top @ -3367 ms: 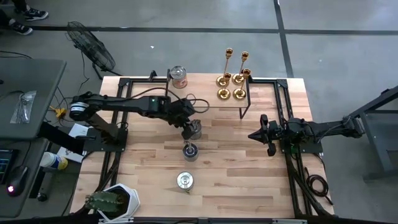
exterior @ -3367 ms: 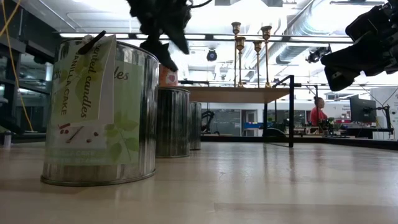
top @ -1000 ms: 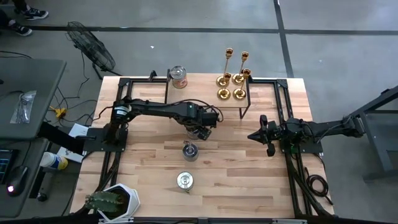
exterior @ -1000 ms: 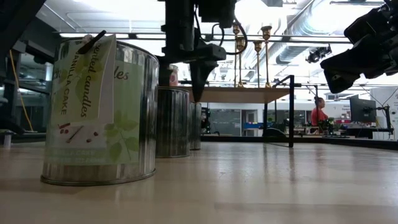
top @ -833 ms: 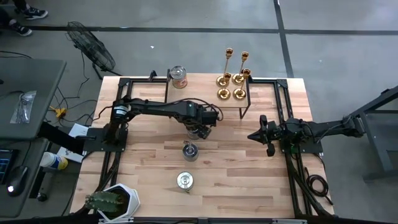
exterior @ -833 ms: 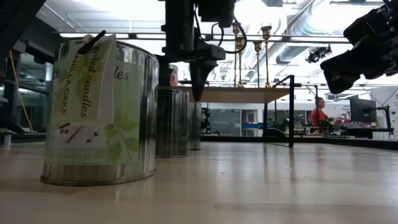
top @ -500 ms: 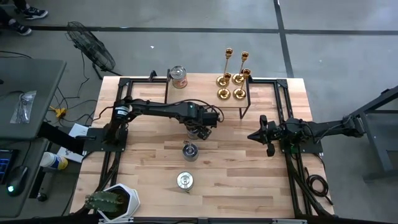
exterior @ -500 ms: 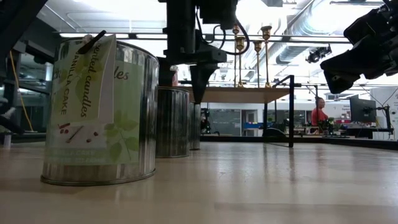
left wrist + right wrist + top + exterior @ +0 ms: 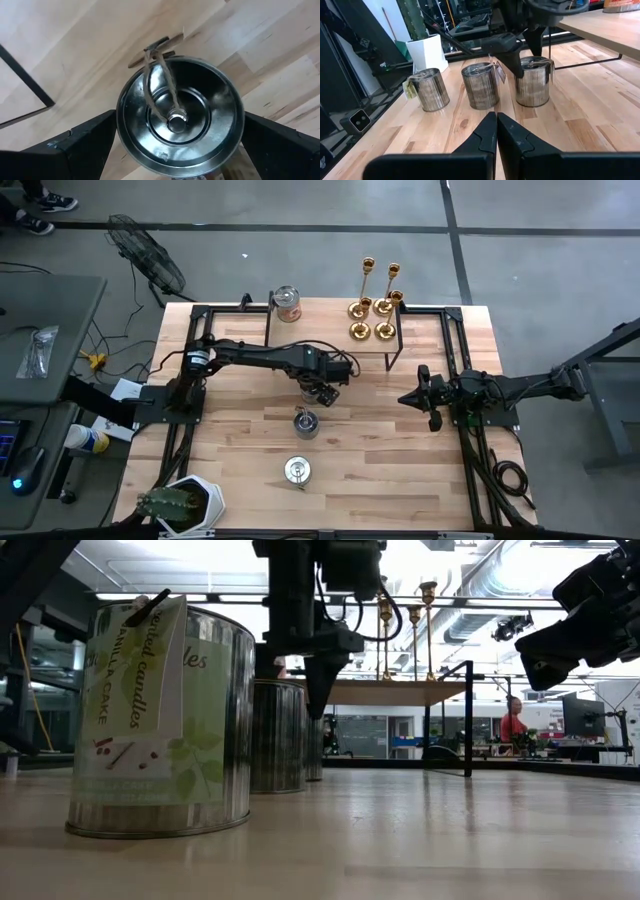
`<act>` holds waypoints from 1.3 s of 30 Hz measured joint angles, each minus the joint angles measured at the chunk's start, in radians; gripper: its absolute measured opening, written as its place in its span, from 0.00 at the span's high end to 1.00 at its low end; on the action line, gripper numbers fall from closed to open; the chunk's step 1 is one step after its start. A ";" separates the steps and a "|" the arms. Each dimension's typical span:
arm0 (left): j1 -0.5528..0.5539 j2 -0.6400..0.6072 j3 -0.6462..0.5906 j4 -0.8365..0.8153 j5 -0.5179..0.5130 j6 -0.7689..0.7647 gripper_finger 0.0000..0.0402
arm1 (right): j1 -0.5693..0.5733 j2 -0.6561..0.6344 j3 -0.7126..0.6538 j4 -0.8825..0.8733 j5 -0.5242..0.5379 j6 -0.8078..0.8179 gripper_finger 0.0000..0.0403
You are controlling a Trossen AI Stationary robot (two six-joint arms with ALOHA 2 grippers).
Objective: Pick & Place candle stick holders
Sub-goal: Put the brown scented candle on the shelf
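From above, your left arm covers the squat silver-grey metal tin it is working on, so you see that tin best from the left wrist: its lid with a small knob, a string crossing the rim, a paper tag partly hidden behind it. The left gripper points straight down at mid-table, its two dark fingers spread wide on either side of the tin's rim, not touching it. The low view cuts off most of that arm, showing the wrist and gripper over the row of tins.

Two more silver-grey tins stand in a line nearer the table's front edge. The shiny gold thin-stemmed candlesticks cluster at the far edge.

Your right gripper waits level at the right side, fingers pressed together, holding nothing.
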 joint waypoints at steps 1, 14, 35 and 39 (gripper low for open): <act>0.000 0.000 0.000 0.002 0.000 0.001 0.02 | 0.000 0.000 0.000 0.000 0.000 0.000 0.99; 0.013 -0.001 -0.061 0.075 0.057 0.026 0.02 | 0.000 0.000 0.000 0.000 0.000 0.000 0.99; 0.013 -0.001 -0.075 0.131 0.063 0.048 0.02 | 0.000 0.000 0.000 0.000 0.000 0.000 0.99; 0.013 -0.001 -0.075 0.131 0.066 0.052 0.02 | 0.000 0.000 0.000 0.000 0.000 0.000 0.99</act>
